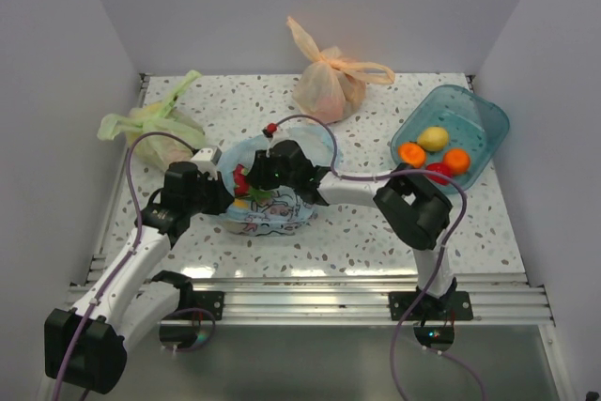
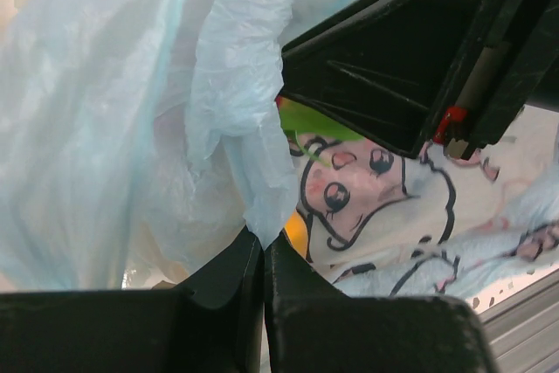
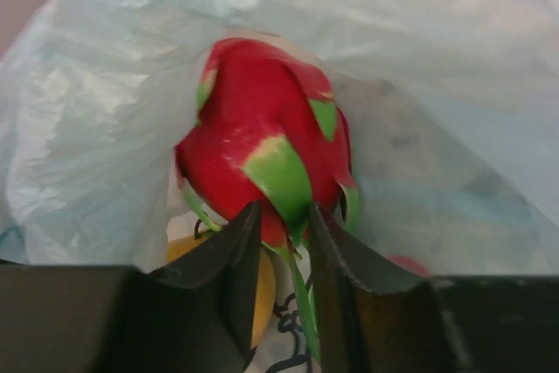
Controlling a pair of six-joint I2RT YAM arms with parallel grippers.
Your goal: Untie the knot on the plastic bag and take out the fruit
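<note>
The light blue plastic bag (image 1: 282,221) with a cartoon print lies open at the table's middle; no knot shows in it. My left gripper (image 1: 225,196) is shut on the bag's left edge (image 2: 236,128), with the film pinched between the fingertips. My right gripper (image 1: 252,181) is inside the bag's mouth, closing on the lower end of a red fruit with green leaves (image 3: 262,163). A yellow fruit (image 3: 262,290) lies under it in the bag. In the left wrist view the right gripper's black body (image 2: 410,50) is just above the print.
A teal basket (image 1: 488,124) at the right holds orange, yellow and red fruits. A tied orange bag (image 1: 329,82) sits at the back. A tied green bag (image 1: 155,129) sits at the left. White walls enclose the table.
</note>
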